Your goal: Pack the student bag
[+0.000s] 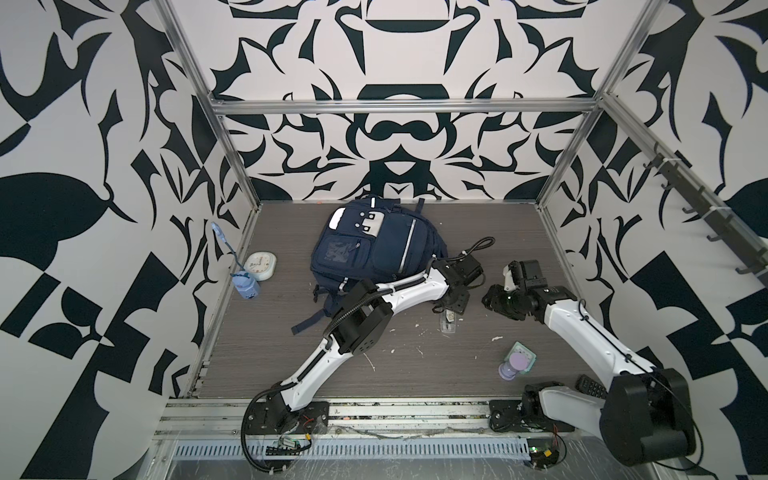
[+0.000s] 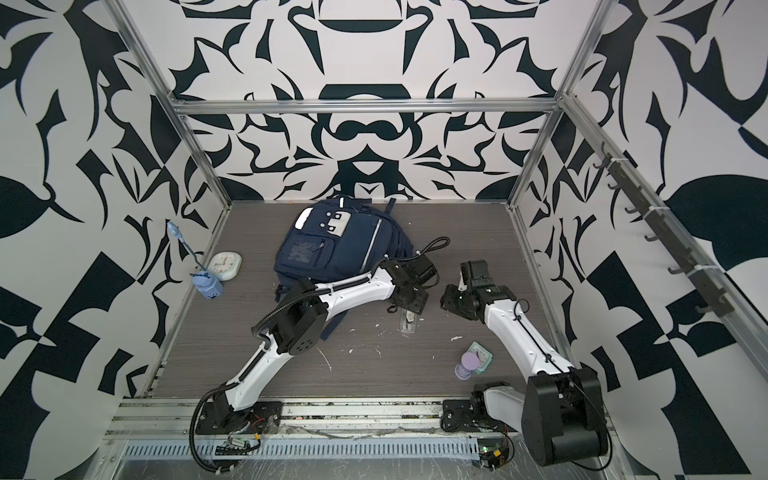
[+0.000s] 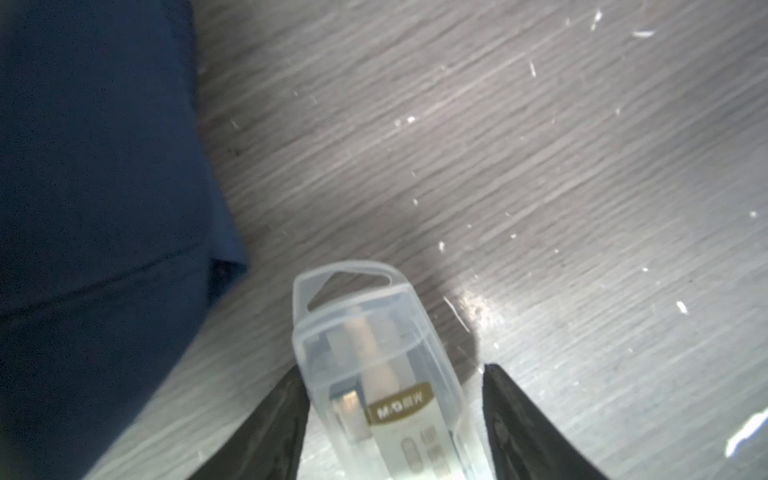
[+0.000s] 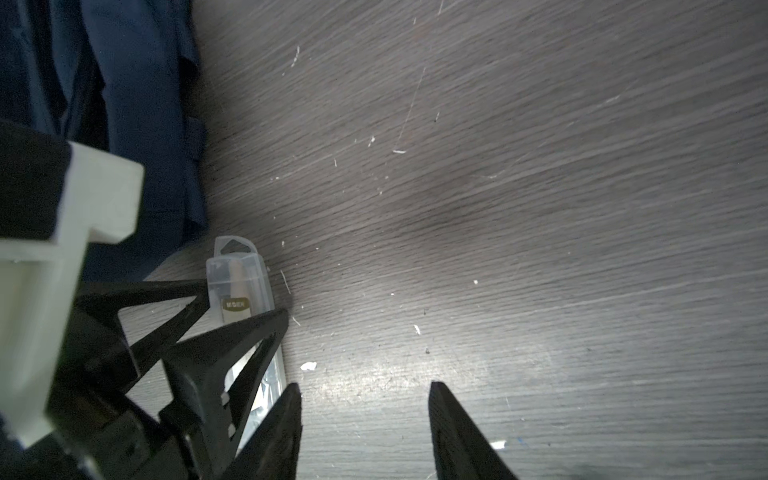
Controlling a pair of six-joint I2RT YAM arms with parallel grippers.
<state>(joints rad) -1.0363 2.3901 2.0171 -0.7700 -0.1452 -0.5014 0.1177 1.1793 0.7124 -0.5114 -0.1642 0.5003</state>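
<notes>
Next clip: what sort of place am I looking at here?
Likely a robot lab test cell, not a classroom: black-and-white patterned walls on an aluminium frame, a left arm and right arm bolted to a front rail, a student bag on the wood-grain table.

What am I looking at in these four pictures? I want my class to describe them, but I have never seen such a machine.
Two white-and-black robot arms stand at a grey wood-grain table. Each ends in a two-fingered claw. Two pictures look down on the whole scene from overhead. The other two come from cameras on the arms' wrists, looking along the claws.

On the table lie a large navy blue fabric backpack, a small clear plastic case, a white round-cornered clock, a small blue gadget with a bendy stalk, a lilac plastic bottle by a mint-green square clock, and a black keypad.

The left claw straddles the clear case: one finger touches it and there is a gap at the other, so nothing is gripped yet. The right claw is open and empty.
</notes>
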